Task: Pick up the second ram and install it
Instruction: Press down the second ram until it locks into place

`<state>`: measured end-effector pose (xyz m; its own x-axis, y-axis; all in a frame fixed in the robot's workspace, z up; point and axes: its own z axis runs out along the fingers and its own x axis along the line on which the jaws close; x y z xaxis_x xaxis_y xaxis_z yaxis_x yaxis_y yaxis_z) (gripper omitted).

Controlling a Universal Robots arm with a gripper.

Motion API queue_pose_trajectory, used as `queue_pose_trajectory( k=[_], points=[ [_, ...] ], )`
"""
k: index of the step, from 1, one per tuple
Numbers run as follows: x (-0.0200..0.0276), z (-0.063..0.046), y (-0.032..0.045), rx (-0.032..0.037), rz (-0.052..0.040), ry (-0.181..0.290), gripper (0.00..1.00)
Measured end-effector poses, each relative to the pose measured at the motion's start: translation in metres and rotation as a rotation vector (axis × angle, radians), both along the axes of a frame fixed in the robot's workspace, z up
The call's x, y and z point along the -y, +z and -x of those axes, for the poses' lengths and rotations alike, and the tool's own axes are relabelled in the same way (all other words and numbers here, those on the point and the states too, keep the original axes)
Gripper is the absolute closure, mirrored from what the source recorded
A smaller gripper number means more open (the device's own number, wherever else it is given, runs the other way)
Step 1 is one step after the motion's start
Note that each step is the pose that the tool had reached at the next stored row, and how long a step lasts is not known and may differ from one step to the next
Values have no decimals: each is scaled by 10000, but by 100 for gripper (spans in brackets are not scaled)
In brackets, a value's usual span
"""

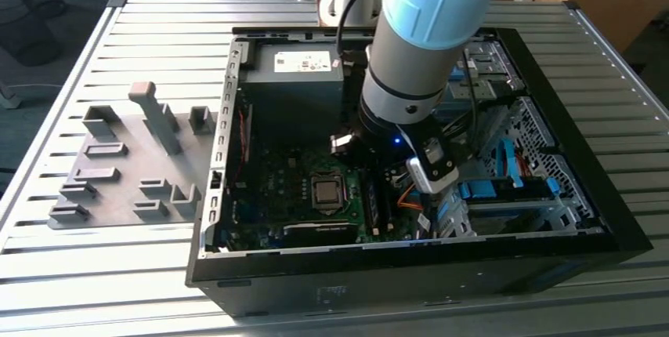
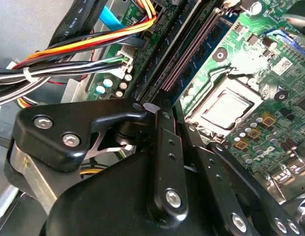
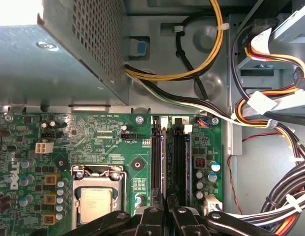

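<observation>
Here pincer hangs low inside computer case, over memory slots; it is closed. Second ram we cannot pick out, perhaps edge-on beneath pincer. We judge it light, stiff, fragile: grip long edges, never chips.

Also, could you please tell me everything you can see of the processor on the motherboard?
The processor is a square chip with a dull silver metal lid. It sits flat in its socket under a shiny metal retention frame. It lies on the green motherboard with no cooler over it, so its top is bare. Small gold-coloured components stand along one side. The black memory slots run parallel on the other side, apart from it.
</observation>
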<state>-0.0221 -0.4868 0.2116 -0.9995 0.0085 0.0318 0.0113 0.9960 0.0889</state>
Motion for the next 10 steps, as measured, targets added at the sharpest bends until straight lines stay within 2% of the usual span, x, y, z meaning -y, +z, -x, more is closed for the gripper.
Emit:
queue_pose_trajectory(
  k=[10],
  points=[
    [1, 0, -48, -3, 4, 0, 86]
  ],
)
